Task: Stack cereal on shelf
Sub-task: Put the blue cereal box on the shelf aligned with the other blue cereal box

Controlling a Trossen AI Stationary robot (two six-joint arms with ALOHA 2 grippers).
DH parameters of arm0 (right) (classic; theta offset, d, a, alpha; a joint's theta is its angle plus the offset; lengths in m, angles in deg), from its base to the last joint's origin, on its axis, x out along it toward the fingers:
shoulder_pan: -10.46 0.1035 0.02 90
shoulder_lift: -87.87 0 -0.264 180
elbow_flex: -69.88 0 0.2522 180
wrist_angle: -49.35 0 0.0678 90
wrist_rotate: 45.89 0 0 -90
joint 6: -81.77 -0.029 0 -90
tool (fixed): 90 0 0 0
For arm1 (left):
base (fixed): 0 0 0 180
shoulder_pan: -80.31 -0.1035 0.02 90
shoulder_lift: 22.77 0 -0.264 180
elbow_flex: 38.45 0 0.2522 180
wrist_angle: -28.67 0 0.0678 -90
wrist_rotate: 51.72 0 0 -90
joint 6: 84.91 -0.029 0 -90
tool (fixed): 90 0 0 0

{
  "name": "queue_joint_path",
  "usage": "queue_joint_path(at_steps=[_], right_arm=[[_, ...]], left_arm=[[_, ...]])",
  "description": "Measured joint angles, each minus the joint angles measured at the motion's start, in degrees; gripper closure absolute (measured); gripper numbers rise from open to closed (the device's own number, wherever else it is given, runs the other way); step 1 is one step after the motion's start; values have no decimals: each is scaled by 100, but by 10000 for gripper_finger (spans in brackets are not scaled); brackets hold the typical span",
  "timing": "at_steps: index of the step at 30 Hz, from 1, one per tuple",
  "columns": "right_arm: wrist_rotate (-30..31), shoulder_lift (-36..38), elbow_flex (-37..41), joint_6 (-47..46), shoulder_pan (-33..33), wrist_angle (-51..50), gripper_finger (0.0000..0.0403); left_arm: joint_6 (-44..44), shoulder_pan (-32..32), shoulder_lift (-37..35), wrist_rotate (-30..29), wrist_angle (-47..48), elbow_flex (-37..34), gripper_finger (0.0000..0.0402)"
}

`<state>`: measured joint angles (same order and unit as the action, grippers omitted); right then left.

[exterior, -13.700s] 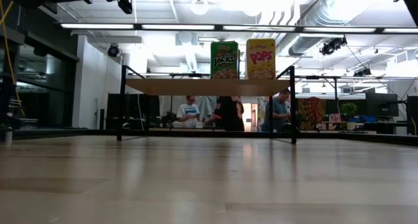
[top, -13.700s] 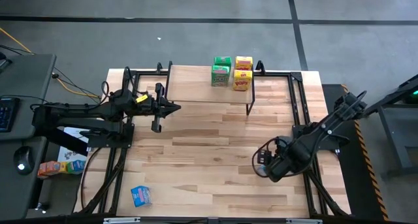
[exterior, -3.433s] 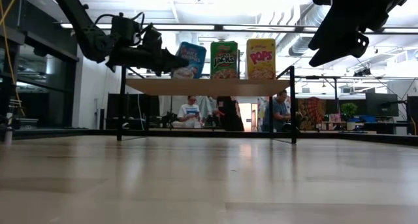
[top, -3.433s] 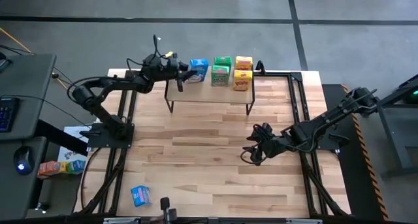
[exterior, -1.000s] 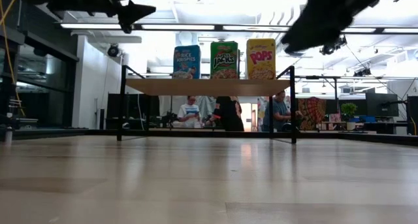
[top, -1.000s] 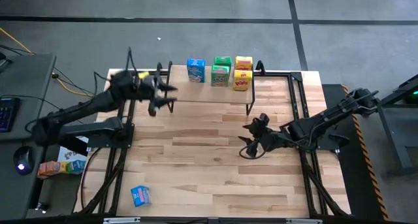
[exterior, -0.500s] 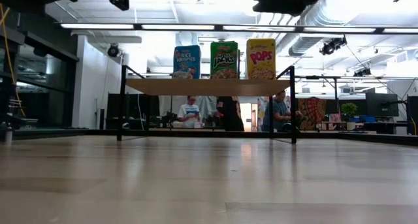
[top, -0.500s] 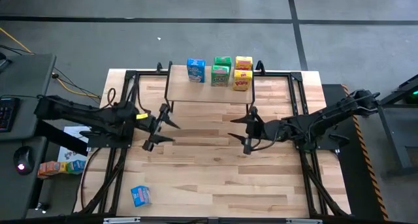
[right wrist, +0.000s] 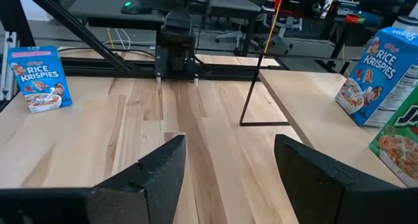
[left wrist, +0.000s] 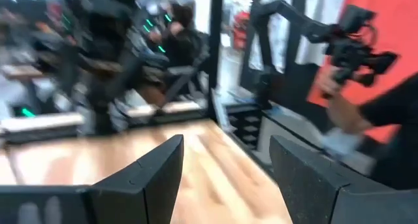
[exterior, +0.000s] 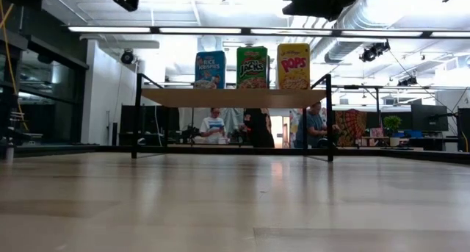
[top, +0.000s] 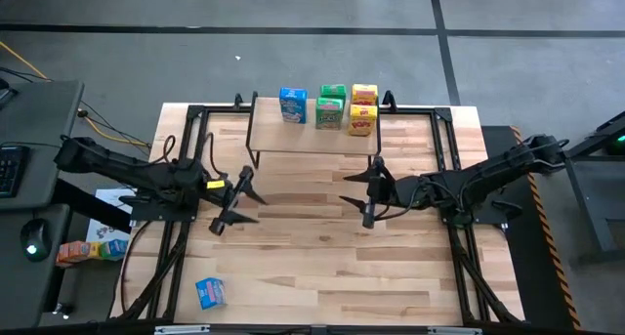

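High view shows five small printed cereal boxes (top: 332,107) on the low light-wood shelf with black legs (top: 312,140), and one blue box (top: 209,292) alone at the table's near left corner. Next job, I think: fetch it. Left gripper (top: 232,201) and right gripper (top: 363,194) hover mid-table, jaws apart, empty

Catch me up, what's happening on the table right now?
Cereal boxes are being stacked on the shelf. A blue box, green boxes and yellow boxes stand there; another blue box stands on the table's near left corner. The left gripper and right gripper hover open and empty over mid-table.
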<state>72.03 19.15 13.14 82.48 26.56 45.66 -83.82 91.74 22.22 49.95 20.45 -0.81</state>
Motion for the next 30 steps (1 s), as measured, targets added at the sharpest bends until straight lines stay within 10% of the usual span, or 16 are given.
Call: queue_joint_path(at_steps=[23, 30], right_arm=[[-4, 0, 0, -1343, 0, 92, 176], [-6, 0, 0, -1636, 2, 41, 176]], left_arm=[[1601, 2311, 1432, 650, 3053, 1612, 173], [2085, 3760, 1620, -646, 3154, 1612, 172]])
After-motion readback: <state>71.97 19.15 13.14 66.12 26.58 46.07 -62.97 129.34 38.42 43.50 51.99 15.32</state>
